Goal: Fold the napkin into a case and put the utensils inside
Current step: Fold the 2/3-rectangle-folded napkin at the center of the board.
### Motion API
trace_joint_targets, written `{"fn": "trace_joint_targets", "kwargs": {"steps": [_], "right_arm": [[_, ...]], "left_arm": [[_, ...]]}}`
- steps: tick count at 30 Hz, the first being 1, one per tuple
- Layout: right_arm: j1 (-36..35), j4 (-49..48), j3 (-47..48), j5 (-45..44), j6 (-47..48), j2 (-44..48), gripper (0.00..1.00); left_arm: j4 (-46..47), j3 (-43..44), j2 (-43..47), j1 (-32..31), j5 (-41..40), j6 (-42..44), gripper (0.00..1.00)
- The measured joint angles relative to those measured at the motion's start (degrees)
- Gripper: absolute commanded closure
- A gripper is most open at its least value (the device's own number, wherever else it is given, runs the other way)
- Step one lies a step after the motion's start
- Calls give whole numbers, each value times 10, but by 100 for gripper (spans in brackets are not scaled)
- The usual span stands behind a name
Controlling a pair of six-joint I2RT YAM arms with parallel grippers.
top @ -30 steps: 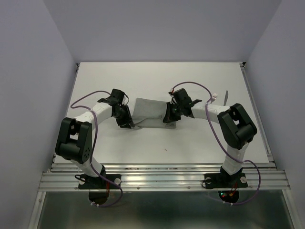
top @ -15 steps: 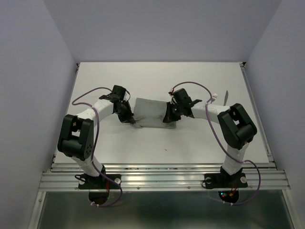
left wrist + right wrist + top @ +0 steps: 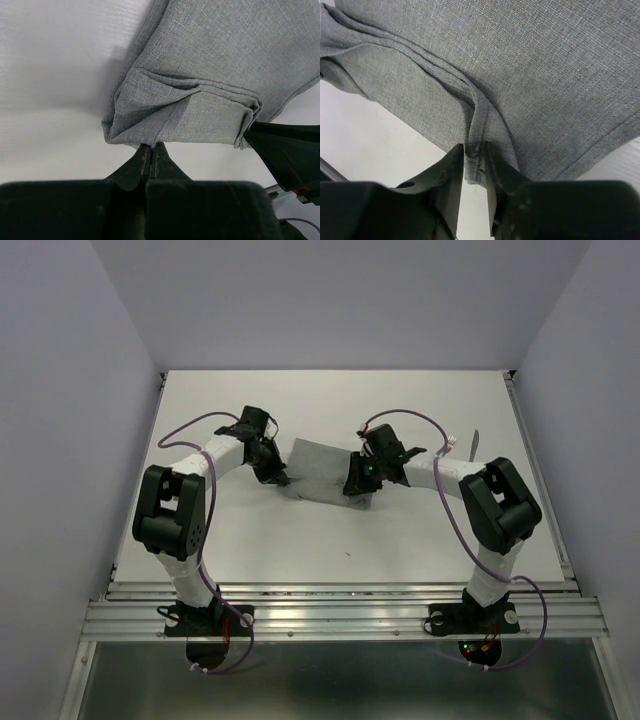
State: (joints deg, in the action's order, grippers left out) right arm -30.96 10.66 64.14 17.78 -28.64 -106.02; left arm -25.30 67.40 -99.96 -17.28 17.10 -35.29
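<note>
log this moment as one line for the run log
stage: folding | napkin: folded in layers | left fingers: shut on its left end | right fingers: slightly parted around its near hem

The top view counts one grey napkin (image 3: 318, 472) at mid-frame, one slim silver utensil (image 3: 474, 445) at upper right, one white table (image 3: 330, 400), and two arms, left arm (image 3: 170, 520) and right arm (image 3: 497, 505), carrying two grippers, left gripper (image 3: 283, 480) and right gripper (image 3: 352, 488).

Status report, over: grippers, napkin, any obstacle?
Left gripper shut on napkin edge. Right gripper slightly open, fold between jaws. No obstacle seen.
</note>
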Motion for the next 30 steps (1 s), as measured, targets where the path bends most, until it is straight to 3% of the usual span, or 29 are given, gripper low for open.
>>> {"fn": "trace_joint_targets", "kwargs": {"steps": [6,16,24,30], "right_arm": [[3,25,0,-34,22,34,32],[1,63,7,-45,76,49,30],[-30,69,-11,-158,88,153,32],[-65,69,8,-205,120,145,15]], "left_arm": [[-4,21,-21,0,1,-2,100],[-12,36,-44,0,6,-8,100],[-25,62,-57,0,7,-8,100],[-32,70,-58,0,6,-8,100]]}}
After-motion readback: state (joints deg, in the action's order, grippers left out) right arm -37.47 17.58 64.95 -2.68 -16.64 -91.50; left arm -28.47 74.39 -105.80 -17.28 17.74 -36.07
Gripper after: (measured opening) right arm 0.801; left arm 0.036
